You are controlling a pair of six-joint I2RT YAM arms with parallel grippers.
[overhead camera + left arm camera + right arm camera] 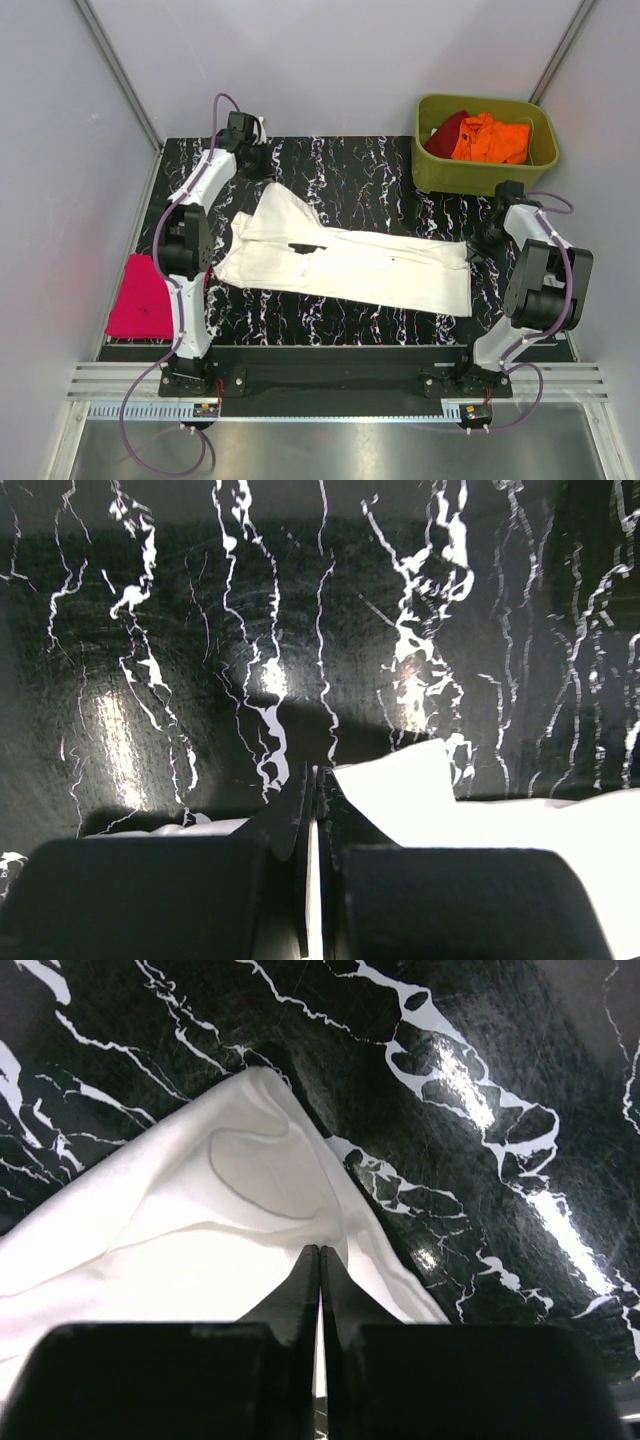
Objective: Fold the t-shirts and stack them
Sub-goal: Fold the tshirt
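A white t-shirt (350,265) with a small black chest print lies stretched across the black marbled table (370,175). My left gripper (262,168) is at its far left corner, jaws shut on a thin edge of the white cloth (400,785); its fingertips (312,775) are raised well above the table. My right gripper (473,249) is at the shirt's right end, shut on a fold of white cloth (200,1210); its fingertips (319,1252) press into the fabric. A folded magenta-pink shirt (140,295) lies at the left. Orange (492,138) and dark red (447,128) shirts lie in the tub.
The olive-green tub (440,172) stands at the back right corner of the table. Grey walls close in on the left, back and right. The arm bases sit on the black rail (330,375) along the near edge.
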